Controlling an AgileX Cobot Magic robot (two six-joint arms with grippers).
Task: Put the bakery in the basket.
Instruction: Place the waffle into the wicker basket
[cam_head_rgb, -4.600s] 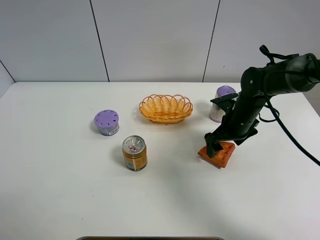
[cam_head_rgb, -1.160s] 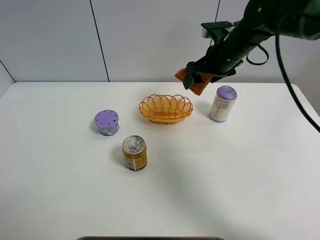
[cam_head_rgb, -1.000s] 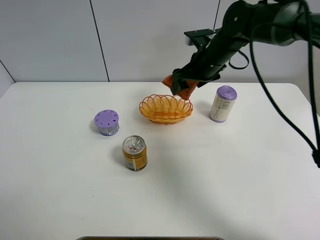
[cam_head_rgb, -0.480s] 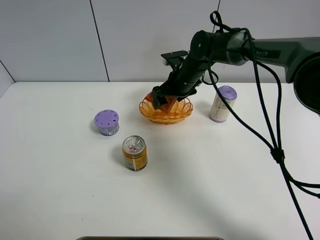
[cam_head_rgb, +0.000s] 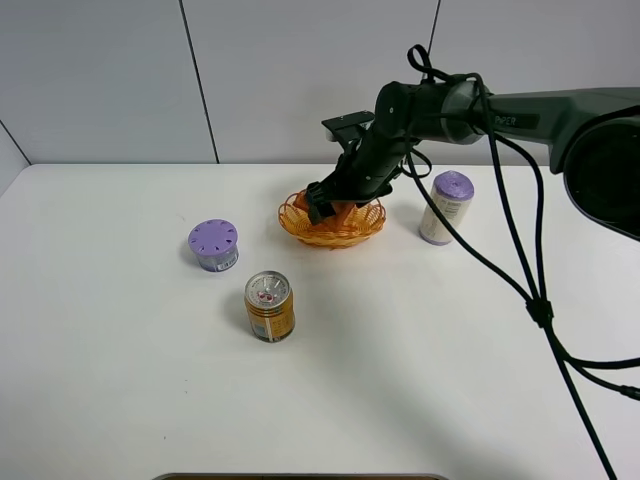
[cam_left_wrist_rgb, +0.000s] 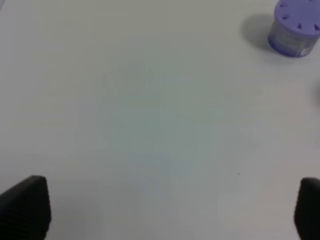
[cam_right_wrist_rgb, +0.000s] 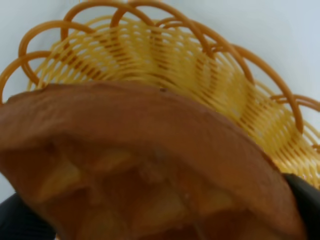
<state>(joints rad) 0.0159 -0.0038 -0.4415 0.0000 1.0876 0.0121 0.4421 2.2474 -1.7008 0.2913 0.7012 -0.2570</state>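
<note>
White tabletop (cam_head_rgb: 120, 380) filled the high view. At upper centre, the right end effector (cam_head_rgb: 332, 203) gripped the bakery (cam_right_wrist_rgb: 140, 150) low within the basket (cam_head_rgb: 330, 238), largely hiding it. The left end effector (cam_left_wrist_rgb: 165, 210) stood wide, only its fingertips showing at the frame's lower corners.
</note>
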